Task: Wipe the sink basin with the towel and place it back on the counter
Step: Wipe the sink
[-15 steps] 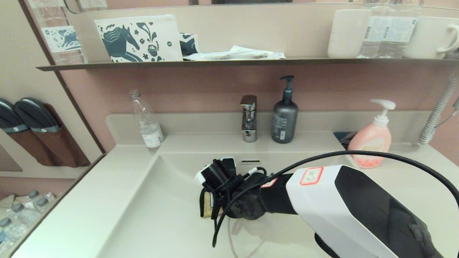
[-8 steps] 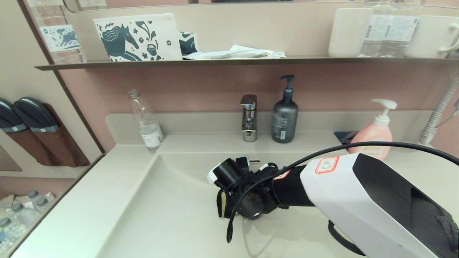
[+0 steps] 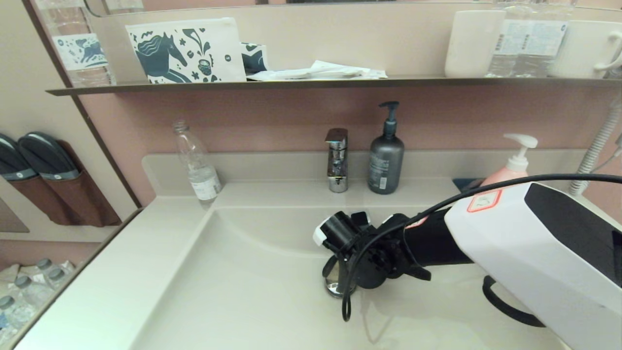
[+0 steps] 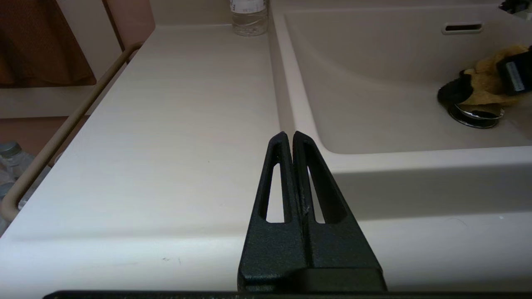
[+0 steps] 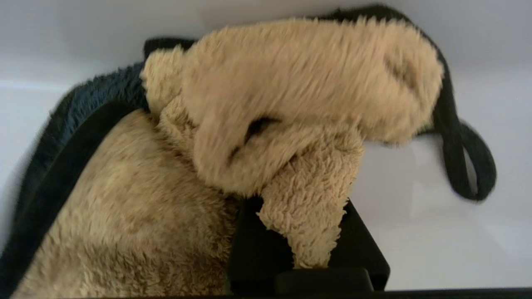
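Chrome drain plug (image 3: 335,287) sits beneath right end effector (image 5: 299,232) clamping the towel (image 5: 249,137)

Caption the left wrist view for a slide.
Left gripper parked shut above the counter; right gripper presses the towel over the sink basin drain.

Counter (image 3: 146,272) with bottles (image 3: 386,155)

We see a mustard-yellow towel (image 5: 266,137) (black edging and loop), cream-white sink basin (image 3: 233,287), pink soap bottle (image 3: 505,175).
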